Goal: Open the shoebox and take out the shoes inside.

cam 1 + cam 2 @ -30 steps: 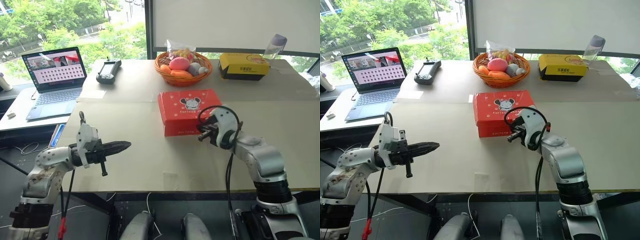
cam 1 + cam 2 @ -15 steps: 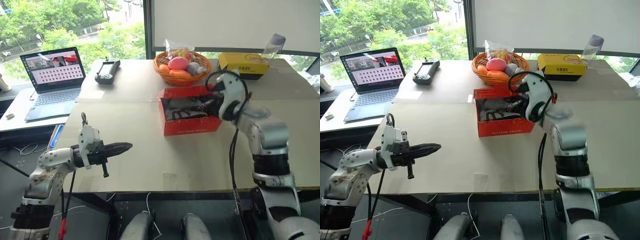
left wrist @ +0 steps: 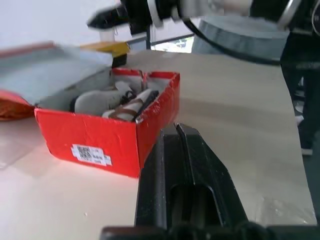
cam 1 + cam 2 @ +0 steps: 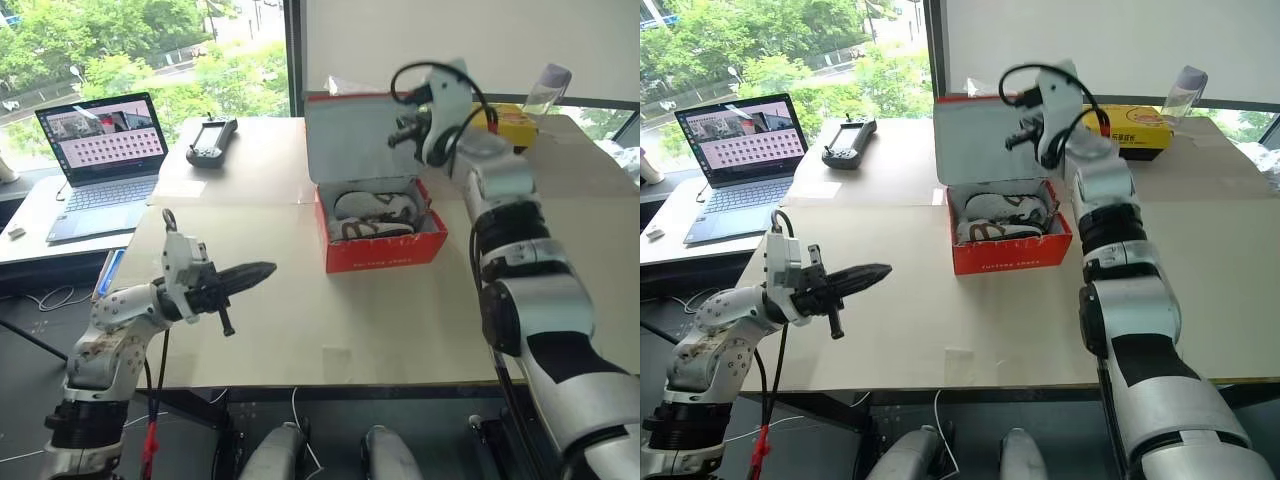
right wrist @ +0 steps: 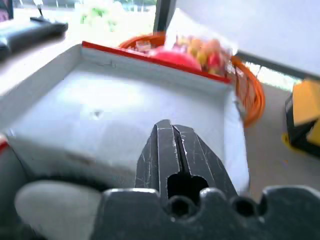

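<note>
Head views: shoebox [image 4: 385, 240] sits mid-table [image 4: 300, 330] with lid [image 4: 355, 135] swung up, grey-white inside facing the robot. Shoes [image 4: 375, 212] lie inside, grey-white with dark laces. Right gripper [image 4: 400, 135] is raised at the lid's upper right part, above the shoes, fingers pressed together, gripping nothing; whether it touches the lid can't be told. Left gripper [image 4: 262, 271] hangs over the near-left table, well apart from the box, which is ahead of it and to its right; fingers closed, empty. Laptop [image 4: 100, 160] and controller [image 4: 210, 140] lie far beyond the left gripper; yellow box [image 4: 1130, 130] sits behind the right arm.

Left wrist view: closed fingers [image 3: 185, 165] point just right of the box's near corner, its labelled red side to their left, shoes visible inside.

Right wrist view: closed fingers [image 5: 172, 150] sit right in front of the lid's pale inner face; orange basket [image 5: 247, 92] beyond its edge.
</note>
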You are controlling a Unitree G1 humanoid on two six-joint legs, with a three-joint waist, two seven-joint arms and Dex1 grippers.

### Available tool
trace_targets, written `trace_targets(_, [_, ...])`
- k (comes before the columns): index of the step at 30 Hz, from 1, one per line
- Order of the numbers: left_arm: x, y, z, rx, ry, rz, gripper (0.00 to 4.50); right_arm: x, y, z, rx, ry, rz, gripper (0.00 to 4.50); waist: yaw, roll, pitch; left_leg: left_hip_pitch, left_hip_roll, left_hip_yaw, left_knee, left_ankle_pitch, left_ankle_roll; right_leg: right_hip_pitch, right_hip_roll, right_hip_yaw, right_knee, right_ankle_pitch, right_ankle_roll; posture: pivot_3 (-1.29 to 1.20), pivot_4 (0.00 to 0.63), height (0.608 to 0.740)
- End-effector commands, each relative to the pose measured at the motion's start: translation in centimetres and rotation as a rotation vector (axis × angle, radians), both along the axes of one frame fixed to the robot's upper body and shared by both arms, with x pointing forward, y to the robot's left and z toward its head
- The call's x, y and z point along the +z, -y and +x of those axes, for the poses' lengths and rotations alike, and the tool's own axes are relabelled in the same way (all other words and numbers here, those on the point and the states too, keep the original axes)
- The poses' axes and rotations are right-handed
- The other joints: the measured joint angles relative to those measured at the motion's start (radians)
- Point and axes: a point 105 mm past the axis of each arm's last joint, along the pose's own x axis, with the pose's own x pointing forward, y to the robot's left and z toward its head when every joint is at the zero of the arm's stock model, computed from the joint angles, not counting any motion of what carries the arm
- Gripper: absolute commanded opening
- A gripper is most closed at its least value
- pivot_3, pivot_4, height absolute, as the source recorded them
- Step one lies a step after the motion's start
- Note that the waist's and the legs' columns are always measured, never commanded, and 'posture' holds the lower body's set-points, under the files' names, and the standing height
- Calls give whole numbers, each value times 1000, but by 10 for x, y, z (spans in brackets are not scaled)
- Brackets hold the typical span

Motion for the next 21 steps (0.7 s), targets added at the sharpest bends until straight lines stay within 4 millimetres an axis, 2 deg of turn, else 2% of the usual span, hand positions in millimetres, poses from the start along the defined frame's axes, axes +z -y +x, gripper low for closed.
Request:
trace_targets(1, [11,5,4,26,44,-60,20,8,7,-13,51,23,-63,0,-1,1,0,0,0,0,0,0,0,0,0,0,1,0,0,0,150,732])
trace_targets(7, [4,16,7,12,27,-81,20,2,-5,-34,172,-15,-121,0,-16,1,1,0,2,1,3,0,0,-1,2,2,2,0,0,0,150,732])
trace_targets(12, [0,14,11,10,16,-70,20,5,-23,-44,285,-37,-190,0,-13,1,1,1,2,1,4,0,0,0,2,1,2,0,0,0,150,732])
trace_targets(19, [-4,12,13,18,11,-57,20,8,-43,-30,334,-69,-213,0,-8,1,1,0,1,1,4,0,0,0,1,1,1,0,0,0,150,732])
trace_targets(21, [-4,12,12,22,8,-54,0,7,-46,-24,349,-91,-210,563,-9,1,1,0,1,1,4,0,0,0,1,1,1,1,0,0,150,732])
